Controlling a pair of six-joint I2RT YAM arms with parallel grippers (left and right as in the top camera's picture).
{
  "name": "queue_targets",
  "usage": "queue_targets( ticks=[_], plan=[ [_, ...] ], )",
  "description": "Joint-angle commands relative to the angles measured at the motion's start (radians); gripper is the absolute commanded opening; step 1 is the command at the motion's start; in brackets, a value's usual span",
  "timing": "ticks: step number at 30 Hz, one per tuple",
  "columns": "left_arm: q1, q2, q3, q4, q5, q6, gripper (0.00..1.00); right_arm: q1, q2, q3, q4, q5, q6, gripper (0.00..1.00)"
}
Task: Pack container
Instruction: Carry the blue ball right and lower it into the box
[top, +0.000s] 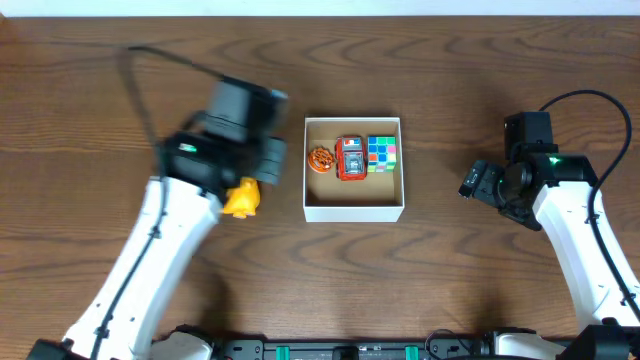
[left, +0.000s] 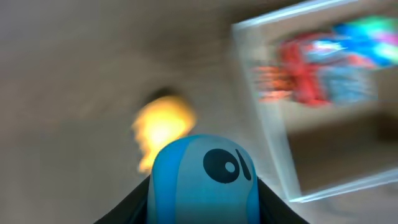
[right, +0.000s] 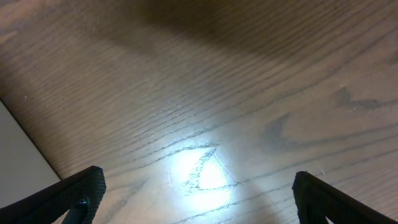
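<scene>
A: Wood-grain table (top: 90, 60) all around, a white arm on either side. Where's the container?
B: Mid-table: the container (top: 352, 212), a shallow white box with a brown floor. The left arm (top: 165, 250) is just beside its left wall, the right arm (top: 585, 240) well apart on the other side.
A: Inside?
B: Three in a row along the far side: a colourful cube (top: 381, 153), a red toy (top: 350, 158), an orange toy (top: 320, 160). The near half is bare.
A: The claws?
B: The left gripper (left: 202, 208) pinches a blue toy (left: 200, 171) with a painted eye. The right gripper (right: 202, 199) hangs spread wide over bare wood, holding nothing.
A: So the step?
B: Carrying the blue toy in, I'd judge. Next it must clear the left wall, lower over the bare floor and let go. A yellow toy (top: 240, 198) beside the left arm is not yet packed.
</scene>
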Motion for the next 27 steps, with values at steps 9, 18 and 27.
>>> queue_targets(
  ticks=[9, 18, 27],
  plan=[
    [-0.341, 0.183, 0.006, 0.278, -0.003, 0.218, 0.06, -0.01, -0.003, -0.003, -0.001, 0.0, -0.015, 0.99],
    [-0.377, 0.365, 0.006, 0.301, -0.002, 0.176, 0.06, -0.01, -0.003, -0.003, -0.001, 0.0, -0.015, 0.99],
    [-0.407, 0.389, 0.006, 0.306, -0.002, 0.17, 0.06, -0.01, -0.003, -0.003, -0.001, 0.0, -0.015, 0.99]
  ],
)
